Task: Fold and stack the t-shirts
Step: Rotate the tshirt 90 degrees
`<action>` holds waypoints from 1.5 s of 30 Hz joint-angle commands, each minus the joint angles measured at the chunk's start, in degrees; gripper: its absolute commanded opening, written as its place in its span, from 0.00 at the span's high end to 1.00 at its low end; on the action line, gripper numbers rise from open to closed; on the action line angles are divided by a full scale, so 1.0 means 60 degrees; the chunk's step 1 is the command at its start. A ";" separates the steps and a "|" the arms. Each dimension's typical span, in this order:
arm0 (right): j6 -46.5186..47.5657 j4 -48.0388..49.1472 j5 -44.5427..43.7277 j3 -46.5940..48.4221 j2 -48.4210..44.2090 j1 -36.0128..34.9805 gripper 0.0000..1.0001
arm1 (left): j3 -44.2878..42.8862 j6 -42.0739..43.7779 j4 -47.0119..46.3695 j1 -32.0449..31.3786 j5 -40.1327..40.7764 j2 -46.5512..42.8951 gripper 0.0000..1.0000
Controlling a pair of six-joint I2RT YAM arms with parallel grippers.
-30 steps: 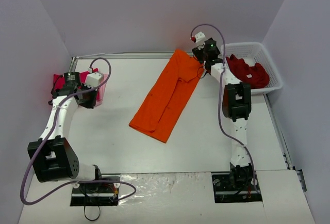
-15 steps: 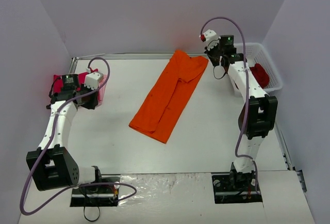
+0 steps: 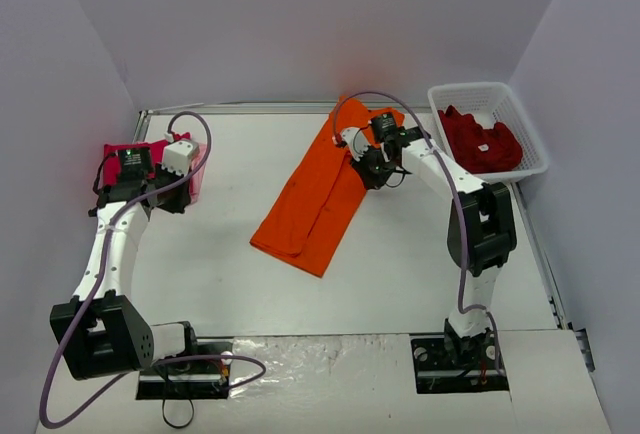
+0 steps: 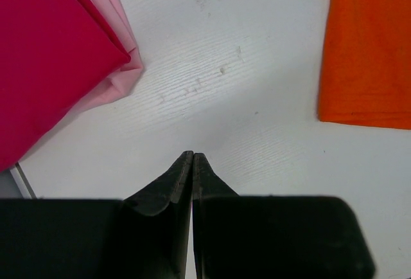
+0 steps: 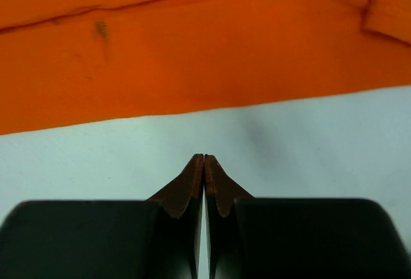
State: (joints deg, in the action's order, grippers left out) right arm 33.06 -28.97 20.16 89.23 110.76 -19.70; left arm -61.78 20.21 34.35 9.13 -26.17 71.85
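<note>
A bright orange t-shirt (image 3: 318,192) lies folded into a long strip, slanting across the middle of the table. My right gripper (image 3: 364,167) is shut and empty, its tips (image 5: 203,157) over bare table just beside the orange shirt's (image 5: 192,47) right edge. At the far left a magenta-pink t-shirt (image 3: 118,157) lies folded on a pale pink one (image 3: 197,180). My left gripper (image 3: 172,194) is shut with nothing in it, tips (image 4: 193,155) above bare table, right of the magenta (image 4: 51,54) and pale pink (image 4: 119,80) corners. Dark red t-shirts (image 3: 480,140) lie bunched in the basket.
The white lattice basket (image 3: 536,150) stands at the back right corner. A metal rail (image 3: 240,108) runs along the table's far edge, and grey walls close in on three sides. The arm bases and a plastic sheet (image 3: 320,354) sit at the near edge.
My right arm swung from beside the basket, up and back, then down to the orange shirt's right edge; its jaws went from open to shut. The left arm barely shifted.
</note>
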 commanded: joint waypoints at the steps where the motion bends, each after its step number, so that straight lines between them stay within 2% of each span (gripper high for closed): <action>1: 0.0130 -0.0621 0.0389 -0.0033 -0.0794 -0.0260 1.00 | -0.0104 -0.0174 -0.0143 0.0047 -0.0252 -0.0330 0.98; 10: -0.0046 -0.0650 0.0288 -0.0194 -0.0487 -0.1344 1.00 | -0.0031 -0.0233 -0.0246 0.0032 -0.0311 -0.0286 0.97; 25: -0.0295 -0.0737 -0.0108 0.0656 0.1285 -0.2589 1.00 | 0.0130 -0.0277 -0.0437 0.0047 -0.0354 -0.0389 0.98; 45: -0.0032 -0.0708 -0.0270 -0.1336 0.1154 -0.2663 1.00 | 0.0204 -0.0262 -0.0568 0.0047 -0.0501 -0.0301 0.98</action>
State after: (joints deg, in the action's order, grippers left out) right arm 31.94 -29.06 19.38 84.47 118.17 -35.46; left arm -60.18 19.07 32.18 9.13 -27.99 71.66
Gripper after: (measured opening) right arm 0.001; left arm 0.027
